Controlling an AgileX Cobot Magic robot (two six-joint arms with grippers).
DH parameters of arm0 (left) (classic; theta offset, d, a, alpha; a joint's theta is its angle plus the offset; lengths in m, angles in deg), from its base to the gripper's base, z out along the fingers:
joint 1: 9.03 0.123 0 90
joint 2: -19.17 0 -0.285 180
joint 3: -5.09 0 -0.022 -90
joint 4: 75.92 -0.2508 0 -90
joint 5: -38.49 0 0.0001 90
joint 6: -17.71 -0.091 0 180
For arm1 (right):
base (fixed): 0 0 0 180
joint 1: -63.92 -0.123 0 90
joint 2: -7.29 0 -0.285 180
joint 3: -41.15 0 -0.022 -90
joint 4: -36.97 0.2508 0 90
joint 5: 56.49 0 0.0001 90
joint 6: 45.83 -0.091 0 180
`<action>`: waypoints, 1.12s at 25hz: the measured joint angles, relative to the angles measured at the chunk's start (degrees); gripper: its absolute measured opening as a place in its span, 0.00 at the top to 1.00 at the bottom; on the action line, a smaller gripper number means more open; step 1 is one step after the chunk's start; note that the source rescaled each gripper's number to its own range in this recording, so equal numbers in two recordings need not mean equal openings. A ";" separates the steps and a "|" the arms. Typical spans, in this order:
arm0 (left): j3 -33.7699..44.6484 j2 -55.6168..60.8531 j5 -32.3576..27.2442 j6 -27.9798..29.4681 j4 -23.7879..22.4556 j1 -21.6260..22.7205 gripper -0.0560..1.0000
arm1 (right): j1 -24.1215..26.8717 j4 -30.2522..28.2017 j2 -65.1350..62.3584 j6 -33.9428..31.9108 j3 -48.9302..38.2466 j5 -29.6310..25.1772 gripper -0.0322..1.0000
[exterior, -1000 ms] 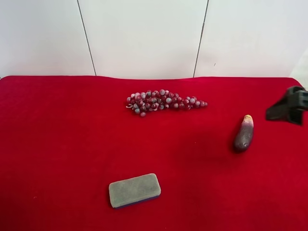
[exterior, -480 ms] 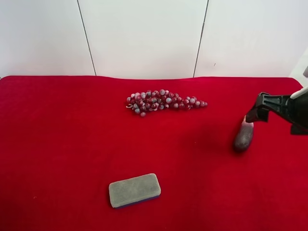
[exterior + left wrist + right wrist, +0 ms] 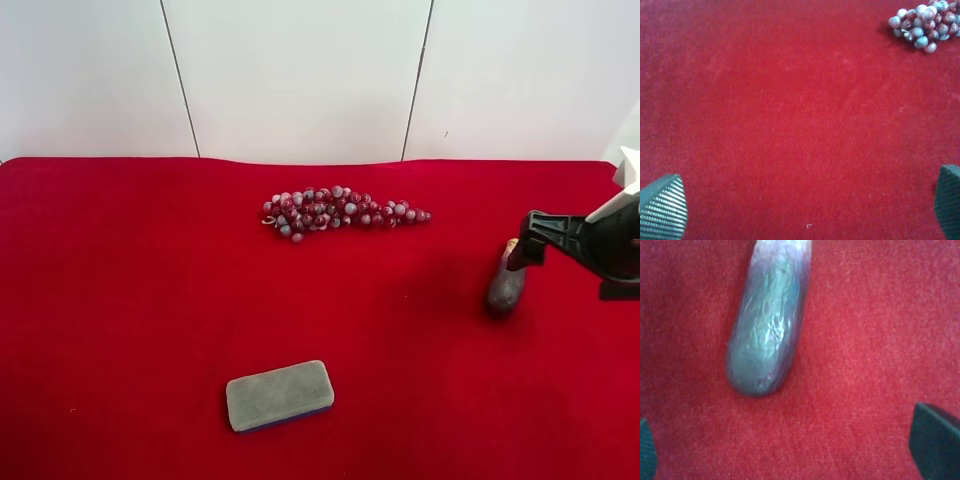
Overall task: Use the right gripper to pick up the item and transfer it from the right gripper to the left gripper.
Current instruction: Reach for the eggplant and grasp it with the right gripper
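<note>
The item (image 3: 505,287), a small dark purple-brown eggplant toy, lies on the red cloth at the exterior high view's right. The black claw of my right gripper (image 3: 521,250) hovers over its pale tip and hides part of that tip. The right wrist view shows the item (image 3: 770,325) lying just ahead of the right gripper (image 3: 790,450), whose fingers (image 3: 935,442) stand wide apart and open, not touching it. My left gripper (image 3: 805,205) is open over bare red cloth and holds nothing. It does not show in the exterior high view.
A cluster of red-grey grapes (image 3: 340,210) lies at the middle back of the red table (image 3: 120,300) and also shows as grapes (image 3: 927,25) in the left wrist view. A grey eraser block (image 3: 279,395) lies near the front. A white panelled wall stands behind the table.
The right arm has come in from the exterior high view's right edge toward the item and now covers part of its pale tip. The item, grapes and eraser have not moved.
</note>
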 joint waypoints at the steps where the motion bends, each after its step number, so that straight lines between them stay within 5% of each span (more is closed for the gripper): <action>1: 0.00 0.00 0.00 0.00 0.00 0.00 0.00 | 0.00 -0.05 0.78 0.00 0.00 0.80 0.00; 11: 0.00 0.00 0.00 0.00 0.00 0.00 0.00 | 2.96 -0.05 6.75 -0.06 2.25 4.78 0.00; 28: 0.00 0.00 0.00 0.00 0.00 0.00 0.00 | 4.89 -2.99 19.71 -0.06 13.73 0.98 0.00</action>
